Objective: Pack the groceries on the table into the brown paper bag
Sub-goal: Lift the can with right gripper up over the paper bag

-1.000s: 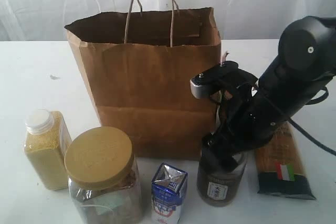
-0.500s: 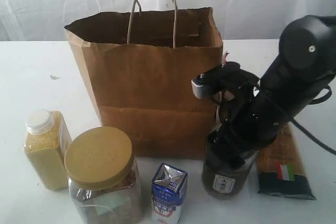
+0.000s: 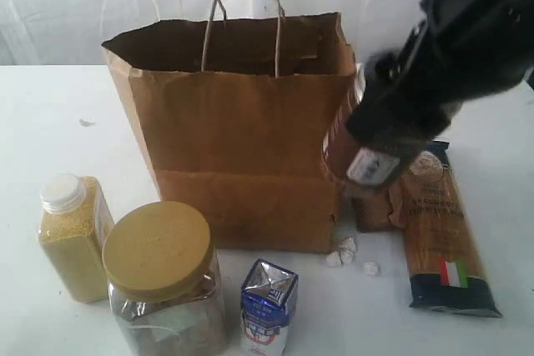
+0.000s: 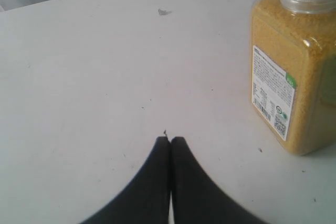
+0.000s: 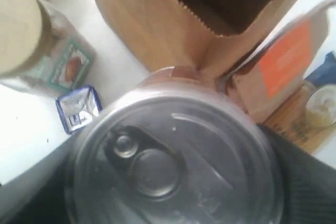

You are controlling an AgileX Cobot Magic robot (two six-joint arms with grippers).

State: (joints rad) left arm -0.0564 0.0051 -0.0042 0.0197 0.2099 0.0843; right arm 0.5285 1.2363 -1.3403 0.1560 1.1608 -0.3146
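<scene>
Backdrop: white draped curtain [image 3: 75,6] with soft vertical folds, running across the whole rear of the scene in the exterior view. Low and right of centre: three small white lumps [image 3: 348,246], crumpled-looking, material not identifiable. Two sit just beside each other, one slightly higher in the view. The third lies a little apart to their right. None stacked. Far left: a single small grey fleck [image 3: 86,122], lying alone. It shows in the left wrist view as a dark, irregular speck.
</scene>
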